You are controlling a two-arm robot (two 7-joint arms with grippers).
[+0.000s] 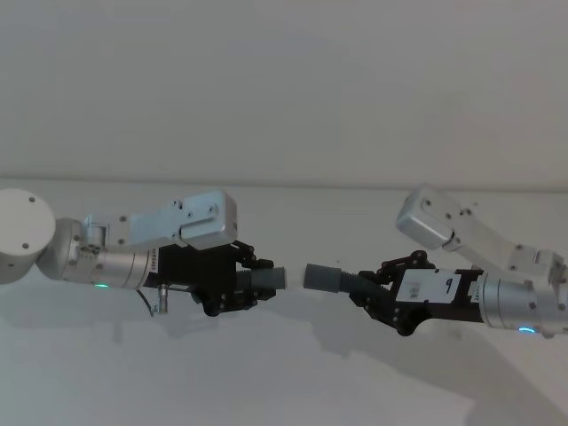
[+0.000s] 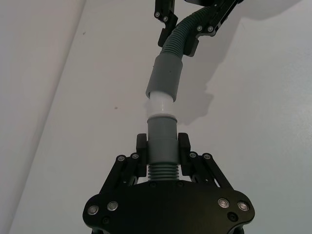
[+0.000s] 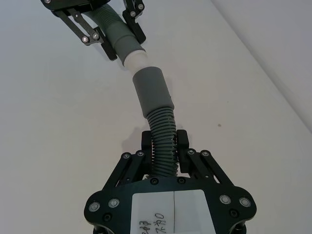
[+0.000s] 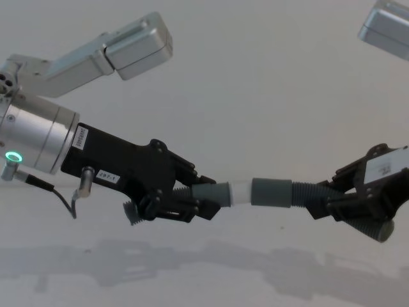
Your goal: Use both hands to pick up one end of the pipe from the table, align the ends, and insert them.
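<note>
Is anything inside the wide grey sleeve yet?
Not clearly. The whitish tip meets the sleeve mouth, mostly exposed; the sleeve wall hides any overlap. Left claw and right claw grip each piece.

Both claws, the left (image 4: 192,198) and the right (image 4: 339,203), look like black plastic with a dull sheen, studded with small shiny metal screws, and the right one carries a white paper-like label (image 3: 173,214). The short hose (image 2: 161,168) and the long hose (image 3: 163,141) are ribbed dark-grey plastic, each running into a smooth matt grey cuff, with a smooth whitish tip (image 2: 161,105) on the short one. The left wrist (image 4: 35,137) is brushed silver metal, and the table (image 2: 263,122) is a flat, matt white surface.
</note>
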